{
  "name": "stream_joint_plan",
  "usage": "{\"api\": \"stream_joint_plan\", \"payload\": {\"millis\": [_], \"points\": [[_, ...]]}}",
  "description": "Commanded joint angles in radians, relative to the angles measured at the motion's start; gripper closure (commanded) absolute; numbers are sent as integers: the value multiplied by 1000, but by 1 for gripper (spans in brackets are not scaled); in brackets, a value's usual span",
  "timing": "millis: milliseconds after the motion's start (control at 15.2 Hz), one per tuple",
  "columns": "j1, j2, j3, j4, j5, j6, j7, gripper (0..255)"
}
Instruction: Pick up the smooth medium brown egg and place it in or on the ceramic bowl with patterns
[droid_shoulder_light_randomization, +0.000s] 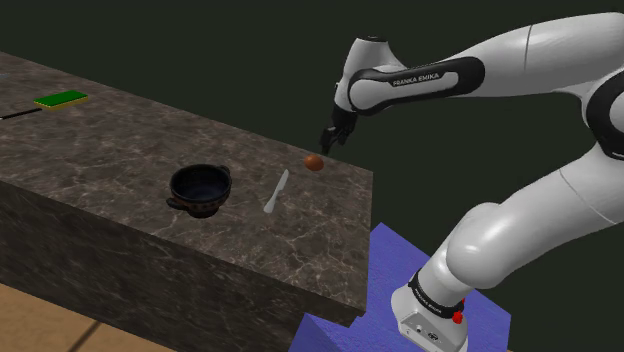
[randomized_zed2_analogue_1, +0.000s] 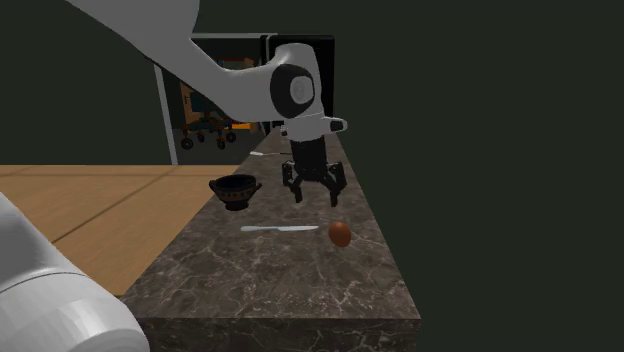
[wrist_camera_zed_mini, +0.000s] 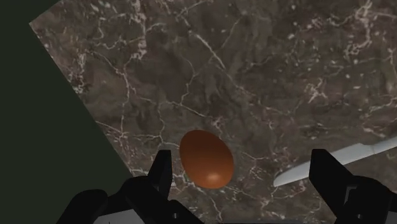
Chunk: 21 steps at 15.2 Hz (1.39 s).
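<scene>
A brown egg (droid_shoulder_light_randomization: 313, 162) lies on the dark marble counter (droid_shoulder_light_randomization: 120, 160) near its far edge, also seen as the egg (randomized_zed2_analogue_1: 340, 234) and the egg (wrist_camera_zed_mini: 205, 158). My black gripper (droid_shoulder_light_randomization: 330, 142) hangs open a little above it, empty; the gripper (randomized_zed2_analogue_1: 314, 190) shows its fingers spread, and in the wrist view the gripper (wrist_camera_zed_mini: 245, 181) has the egg close to one finger, not touched. The dark bowl (droid_shoulder_light_randomization: 200, 189) with two handles stands upright on the counter, to the shoulder view's left of the egg; the bowl (randomized_zed2_analogue_1: 235, 192) shows a patterned outside.
A white knife (droid_shoulder_light_randomization: 276, 191) lies between bowl and egg, seen again as the knife (randomized_zed2_analogue_1: 282, 229) and the knife (wrist_camera_zed_mini: 337, 161). A green sponge (droid_shoulder_light_randomization: 61, 98) rests at the counter's far left. The counter's edge (wrist_camera_zed_mini: 83, 102) runs close by the egg.
</scene>
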<state>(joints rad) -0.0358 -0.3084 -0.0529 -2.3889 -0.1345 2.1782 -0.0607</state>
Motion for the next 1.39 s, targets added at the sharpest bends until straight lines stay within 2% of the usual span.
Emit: {"api": "stream_joint_plan", "payload": {"millis": [0, 462, 924, 1320], "points": [[-4, 72, -1, 13, -11, 67, 11, 0], [-23, 316, -15, 115, -45, 231, 34, 0], [-29, 389, -22, 101, -53, 319, 39, 0], [-29, 395, -22, 100, -54, 326, 40, 0]]}}
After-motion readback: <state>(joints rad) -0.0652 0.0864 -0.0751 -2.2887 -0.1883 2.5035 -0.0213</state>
